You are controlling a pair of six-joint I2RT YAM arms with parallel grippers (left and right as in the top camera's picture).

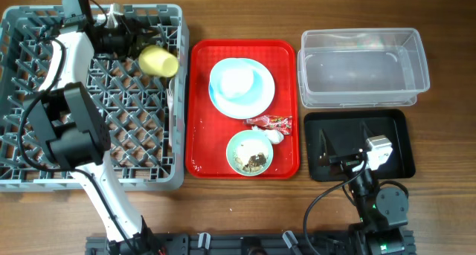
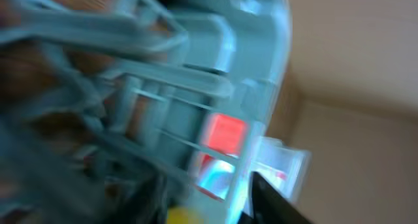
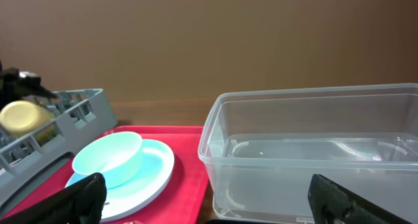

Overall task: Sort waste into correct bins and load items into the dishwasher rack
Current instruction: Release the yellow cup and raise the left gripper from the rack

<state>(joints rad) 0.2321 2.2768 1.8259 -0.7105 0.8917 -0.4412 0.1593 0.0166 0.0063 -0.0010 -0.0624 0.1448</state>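
Note:
My left gripper [image 1: 137,45] reaches into the far part of the grey dishwasher rack [image 1: 44,136]. Its fingers are apart in the blurred left wrist view [image 2: 209,208]. The yellow cup [image 1: 158,60] lies on its side at the fingertips and shows between them [image 2: 179,216]. The light blue plate [image 1: 260,91] carries a pale bowl [image 1: 236,78] on the red tray [image 1: 202,99]. A second bowl [image 1: 251,152] holds rice-like scraps. The wrapper [image 1: 269,122] and tissue [image 1: 276,135] lie beside it. My right gripper [image 1: 346,140] is open and empty over the black tray [image 1: 398,125].
The clear tub [image 1: 364,69] stands behind the black tray and looks empty; it fills the right of the right wrist view [image 3: 313,152]. A white utensil [image 1: 171,99] sits at the rack's right edge. Bare wooden table surrounds everything.

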